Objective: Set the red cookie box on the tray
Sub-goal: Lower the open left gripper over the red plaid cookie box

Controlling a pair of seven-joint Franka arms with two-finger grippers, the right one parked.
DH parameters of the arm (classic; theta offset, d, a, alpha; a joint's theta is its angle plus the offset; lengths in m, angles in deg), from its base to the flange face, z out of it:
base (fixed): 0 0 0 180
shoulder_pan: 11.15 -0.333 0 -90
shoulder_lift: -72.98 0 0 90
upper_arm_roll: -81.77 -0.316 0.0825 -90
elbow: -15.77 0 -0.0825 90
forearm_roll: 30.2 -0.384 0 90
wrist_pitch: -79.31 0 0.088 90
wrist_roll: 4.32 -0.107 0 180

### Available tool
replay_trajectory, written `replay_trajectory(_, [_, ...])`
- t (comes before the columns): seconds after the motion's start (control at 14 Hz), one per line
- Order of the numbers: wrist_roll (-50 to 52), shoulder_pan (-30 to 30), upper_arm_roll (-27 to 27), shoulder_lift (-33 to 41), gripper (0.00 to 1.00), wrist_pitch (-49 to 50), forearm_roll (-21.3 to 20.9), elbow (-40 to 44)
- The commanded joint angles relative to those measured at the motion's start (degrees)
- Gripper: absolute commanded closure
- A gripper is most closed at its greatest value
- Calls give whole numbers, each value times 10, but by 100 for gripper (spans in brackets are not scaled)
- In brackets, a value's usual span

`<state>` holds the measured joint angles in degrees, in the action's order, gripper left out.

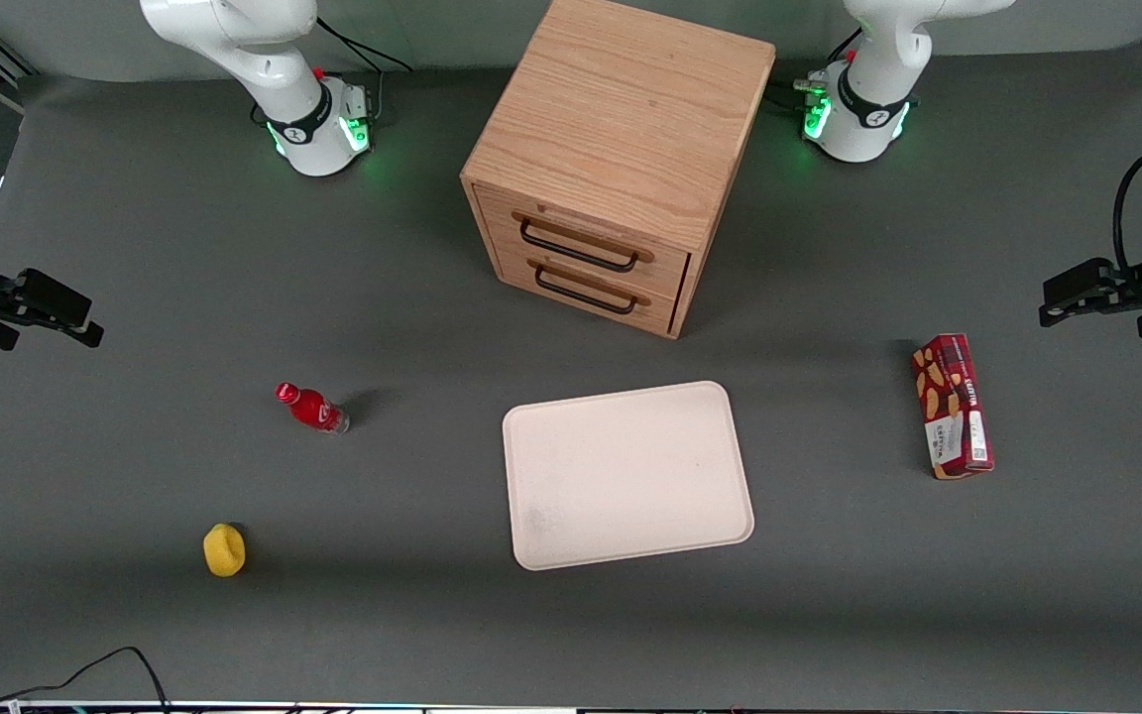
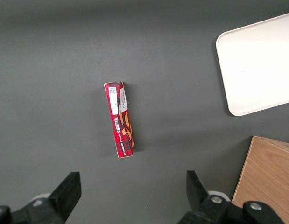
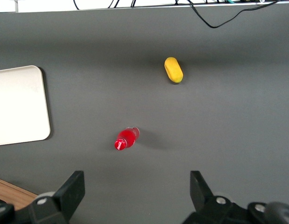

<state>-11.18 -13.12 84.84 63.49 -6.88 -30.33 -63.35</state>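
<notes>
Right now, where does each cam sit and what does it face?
Front: high, facing both arm bases, drawer cabinet, tray, gripper open near red cookie box.
Left wrist: above the box, fingers showing.
Right wrist: over red bottle, yellow object.
All three share the tray.

Dark-red cookie box (image 1: 954,406) printed with orange-tan cookies, white label patches and lettering; plain cream-white tray (image 1: 628,475); black gripper (image 2: 130,193) above grey table (image 1: 135,615); light oak drawer cabinet (image 1: 611,159), black handles; red bottle (image 1: 311,408); yellow object (image 1: 224,549)
</notes>
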Motion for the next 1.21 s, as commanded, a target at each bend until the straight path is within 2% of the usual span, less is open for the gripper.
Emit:
replay_trajectory(0.0, [6,5,-3,1,0,7,4,-4])
replay_trajectory(0.36, [1,-1,-4,-1,0,5,0,-17])
replay_trajectory(0.5, [-4,-6,-9,8,0,-15,-2,-72])
replay_trajectory(0.71, [-5,-28,-16,18,0,-126,-4,-207])
replay_trajectory(0.86, [-19,-64,-14,24,0,-269,-3,-307])
replay_trajectory(1.0, [-23,-70,-15,-2,0,-365,-4,-361])
replay_trajectory(1.14, [-23,-74,-15,-41,0,-403,-3,-368])
